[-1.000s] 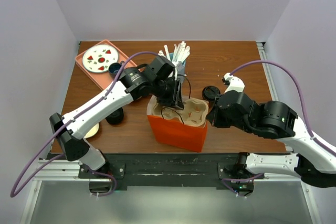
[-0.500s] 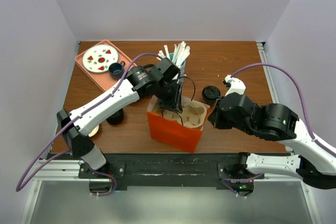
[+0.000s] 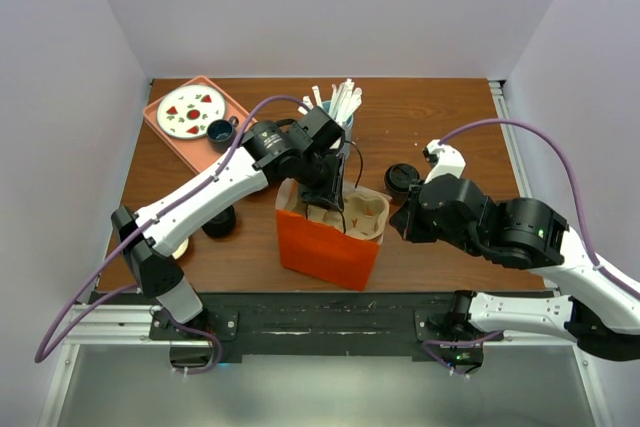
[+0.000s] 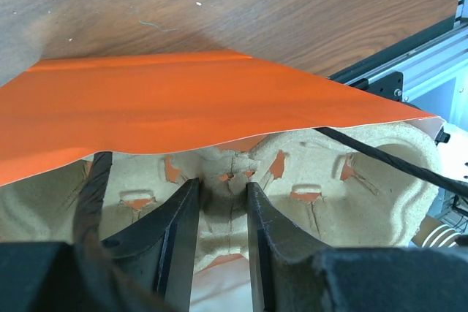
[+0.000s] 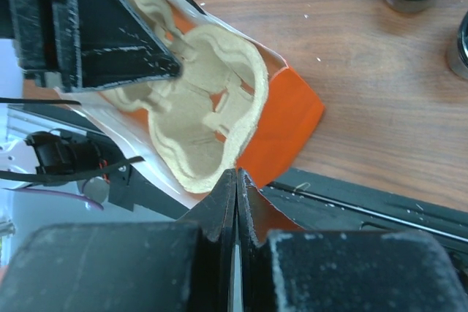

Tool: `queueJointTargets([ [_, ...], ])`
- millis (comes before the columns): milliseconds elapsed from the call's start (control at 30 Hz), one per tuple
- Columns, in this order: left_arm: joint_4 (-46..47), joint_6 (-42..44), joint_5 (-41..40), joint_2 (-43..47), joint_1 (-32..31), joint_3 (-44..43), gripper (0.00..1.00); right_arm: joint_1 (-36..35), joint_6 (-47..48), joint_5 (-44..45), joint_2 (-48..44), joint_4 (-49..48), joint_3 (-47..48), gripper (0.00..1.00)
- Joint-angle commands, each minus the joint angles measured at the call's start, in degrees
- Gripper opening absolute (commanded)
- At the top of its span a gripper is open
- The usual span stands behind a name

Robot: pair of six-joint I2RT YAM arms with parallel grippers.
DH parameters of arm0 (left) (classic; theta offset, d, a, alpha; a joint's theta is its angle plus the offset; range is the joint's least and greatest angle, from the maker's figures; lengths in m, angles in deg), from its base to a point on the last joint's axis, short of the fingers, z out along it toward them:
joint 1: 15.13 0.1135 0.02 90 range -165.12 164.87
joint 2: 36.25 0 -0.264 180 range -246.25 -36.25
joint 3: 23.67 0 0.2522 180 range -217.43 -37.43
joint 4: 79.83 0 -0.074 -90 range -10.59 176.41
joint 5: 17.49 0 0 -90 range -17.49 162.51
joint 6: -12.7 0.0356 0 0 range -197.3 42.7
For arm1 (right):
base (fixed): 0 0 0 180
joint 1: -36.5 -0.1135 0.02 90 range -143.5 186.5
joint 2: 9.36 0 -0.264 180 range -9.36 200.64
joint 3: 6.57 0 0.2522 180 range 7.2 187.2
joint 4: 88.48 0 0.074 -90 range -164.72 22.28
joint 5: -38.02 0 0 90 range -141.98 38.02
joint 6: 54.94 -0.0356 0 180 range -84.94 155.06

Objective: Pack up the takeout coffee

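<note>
- Bag point(image 3: 325, 247) of orange paper stands open near the front edge of the desk point(image 3: 450, 117), between our two arms.
- In its mouth we see the pulp cup carrier point(image 4: 351, 195), with a part of it above the bag's rim.
- Our left hand point(image 4: 223, 191) reaches in from above and pinches the middle ridge of the carrier, one finger on each side.
- Our right hand point(image 5: 235, 177) has its fingers pressed together at the bag's rim on the right arm's side; we cannot tell if paper is caught between them.
- A black-lidded coffee cup point(image 3: 402, 179) stands on the desk just behind the right hand, outside the bag.
</note>
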Motion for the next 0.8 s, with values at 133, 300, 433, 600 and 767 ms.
queueJointTargets([
  [133,-2.3,0.4,-2.6,1.0,-0.2,-1.9,0.26,-0.2,-0.7,0.4,2.1,-1.3,2.0,0.13],
  [300,-2.4,0.8,-2.7,1.3,-0.2,-1.7,0.25,-0.2,-4.0,5.2,1.4,1.8,3.1,0.13],
  [433,-3.0,1.3,-3.8,1.5,-0.2,-1.5,0.25,-0.2,-4.0,9.7,3.0,3.1,6.1,0.17],
  [600,-3.5,1.4,-4.1,1.7,-0.2,-1.3,0.24,-0.2,-3.9,10.9,4.7,3.0,6.4,0.23],
  [767,-3.2,1.0,-3.9,2.2,-0.2,-1.4,0.24,-0.3,-3.9,11.8,4.7,1.9,5.3,0.27],
])
